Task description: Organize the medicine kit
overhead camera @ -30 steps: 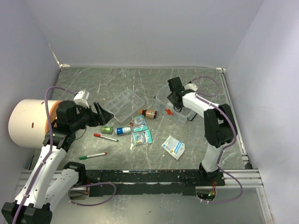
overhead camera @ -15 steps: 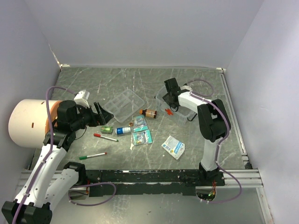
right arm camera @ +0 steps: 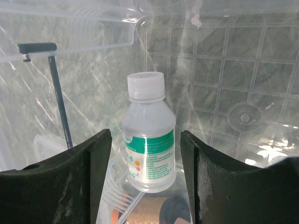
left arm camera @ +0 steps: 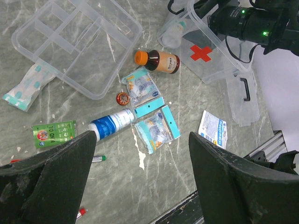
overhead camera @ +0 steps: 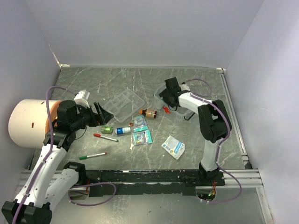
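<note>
The medicine kit (overhead camera: 180, 108), a clear box with a red cross (left arm camera: 201, 52), lies at the right back. My right gripper (overhead camera: 165, 97) reaches into it. In the right wrist view its jaws (right arm camera: 145, 177) stand open on either side of a clear white-capped bottle (right arm camera: 148, 140) with a green label, a gap on each side. The bottle rests inside the box wall (right arm camera: 243, 70). The clear divided tray (overhead camera: 124, 105) lies left of the kit. My left gripper (overhead camera: 103, 116) hovers open and empty above the loose items (left arm camera: 142, 182).
On the table lie a brown bottle (overhead camera: 149, 113), a blue-white tube (overhead camera: 123, 130), a green packet (overhead camera: 107, 129), blue packets (overhead camera: 141, 135), a white-blue packet (overhead camera: 173, 147), a red pen (overhead camera: 105, 137) and a green pen (overhead camera: 92, 156). A big white cylinder (overhead camera: 30, 123) stands far left.
The right jaws have widened and now stand around the clear bottle in the box. The right wrist has shifted slightly left. The left arm has not moved.
</note>
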You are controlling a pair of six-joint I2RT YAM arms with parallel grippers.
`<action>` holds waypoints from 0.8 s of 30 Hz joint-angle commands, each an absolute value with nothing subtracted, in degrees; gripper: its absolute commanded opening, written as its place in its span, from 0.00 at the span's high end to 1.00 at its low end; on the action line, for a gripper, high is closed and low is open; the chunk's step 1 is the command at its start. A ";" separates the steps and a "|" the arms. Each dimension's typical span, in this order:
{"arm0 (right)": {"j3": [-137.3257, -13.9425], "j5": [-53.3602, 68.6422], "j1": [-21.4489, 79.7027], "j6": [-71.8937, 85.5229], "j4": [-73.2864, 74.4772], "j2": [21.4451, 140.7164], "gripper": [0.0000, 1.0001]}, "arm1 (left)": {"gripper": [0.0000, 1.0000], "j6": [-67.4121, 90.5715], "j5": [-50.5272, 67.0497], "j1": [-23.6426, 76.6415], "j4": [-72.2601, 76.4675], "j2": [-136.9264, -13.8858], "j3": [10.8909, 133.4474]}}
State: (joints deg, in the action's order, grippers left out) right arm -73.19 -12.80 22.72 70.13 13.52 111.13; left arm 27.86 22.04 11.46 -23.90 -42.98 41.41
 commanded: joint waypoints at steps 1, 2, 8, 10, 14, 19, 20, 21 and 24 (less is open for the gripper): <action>-72.52 -12.06 23.03 70.48 13.34 108.79 0.40 | 0.09 27.19 21.44 11.87 -24.08 -42.53 41.92; -72.71 -12.69 23.03 69.82 14.08 108.20 0.40 | 0.09 27.22 21.42 11.87 -24.08 -42.53 41.89; -71.48 -16.47 23.03 61.33 15.36 101.29 0.40 | 0.06 27.76 19.44 11.87 -25.28 -42.71 43.07; -72.14 -16.07 23.08 56.33 16.37 99.04 0.40 | 0.05 27.75 17.79 11.87 -26.20 -42.90 43.74; -72.80 -12.95 23.18 43.79 18.12 95.18 0.40 | 0.01 28.28 17.02 11.85 -26.58 -43.56 43.90; -68.96 -4.93 24.56 31.11 15.35 87.38 0.40 | 0.02 28.37 17.94 11.78 -27.00 -44.50 44.55; -67.95 -2.68 25.54 28.73 14.28 85.58 0.40 | 0.02 28.31 18.30 11.78 -26.96 -44.54 44.48; -66.98 -0.94 26.68 26.28 13.46 84.17 0.40 | 0.04 28.26 18.77 11.76 -26.86 -44.49 44.40; -66.17 -0.78 32.01 20.36 13.92 82.06 0.40 | 0.04 28.37 18.37 11.78 -26.92 -43.74 44.04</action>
